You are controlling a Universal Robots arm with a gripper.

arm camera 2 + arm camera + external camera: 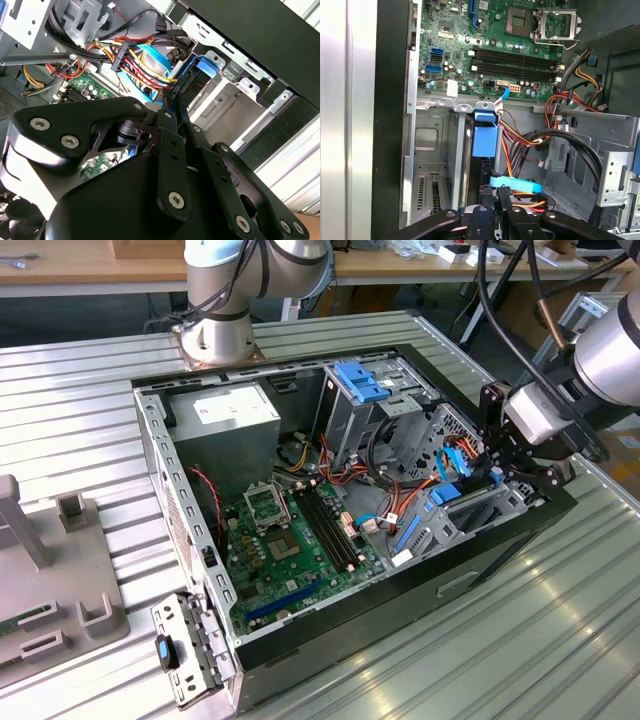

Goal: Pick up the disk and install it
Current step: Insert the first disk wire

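**Disk going into the drive bay**

You are looking at an open computer case (200, 540) lying on the ribbed worktop (80, 390). Going left to right from the case's power-supply box (235, 415): the motherboard (290, 540) is lying in the middle, the upright metal cage (365, 410) is standing behind it, and your hand (500, 468) is reaching into the drive bay (435, 165) at the far end. The hand is closed on the disk (484, 142), which is standing edgewise in that bay beside the cables (530, 135). Judging by this, you are seating it; the next move is likely calling for straight pressure along the bay rails.
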